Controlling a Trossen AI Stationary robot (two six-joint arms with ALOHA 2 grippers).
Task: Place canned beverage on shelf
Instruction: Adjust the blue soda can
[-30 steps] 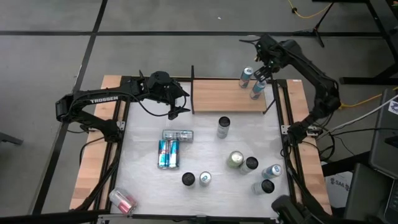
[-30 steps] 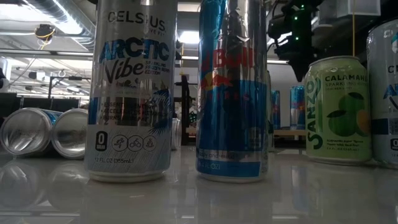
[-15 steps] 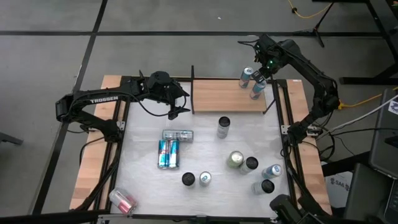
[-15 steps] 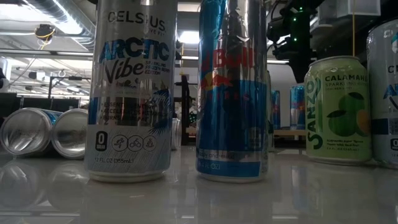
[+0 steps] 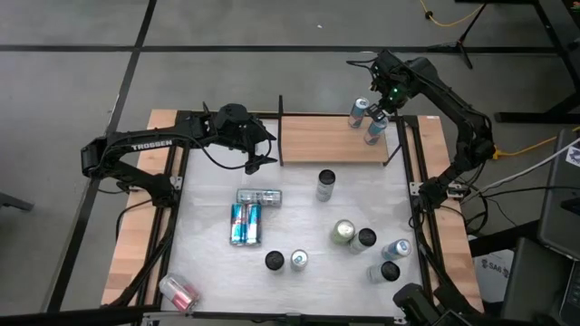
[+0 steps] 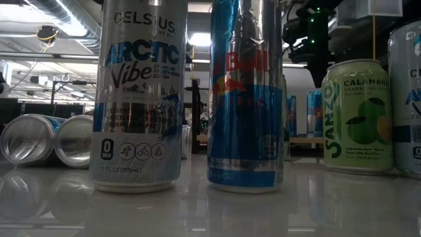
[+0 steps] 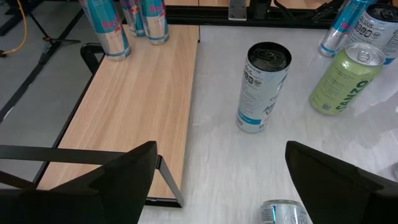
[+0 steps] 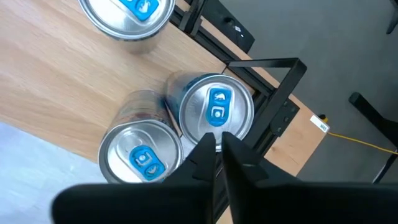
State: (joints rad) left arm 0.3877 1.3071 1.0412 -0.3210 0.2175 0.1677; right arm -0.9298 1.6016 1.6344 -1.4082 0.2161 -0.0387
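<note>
The shelf (image 5: pixel 331 138) stands at the table's far edge, a light wooden board between thin black uprights. Three canned beverages stand upright at its right end; two show in the high view (image 5: pixel 360 112) (image 5: pixel 374 129), and all three show from above in the right wrist view (image 8: pixel 214 111) (image 8: pixel 142 154) (image 8: pixel 127 11). My right gripper (image 8: pixel 217 140) hangs shut just above them, pointing steeply down and clear of their tops (image 6: pixel 314 62). My left gripper (image 5: pixel 256 154) waits open beside the shelf's left end, with nothing between its fingers (image 7: pixel 224 186).
Loose cans stand on the white table: a black-topped one (image 5: pixel 326 185) near the shelf, a green one (image 5: pixel 343 233) and several more toward the near right. Blue cans (image 5: pixel 245 224) lie on their sides at mid-left. A pink can (image 5: pixel 178 292) lies at the near-left corner.
My right gripper has tipped slightly, and its fingertips have closed above the cans on the shelf. The cans stand as before.
</note>
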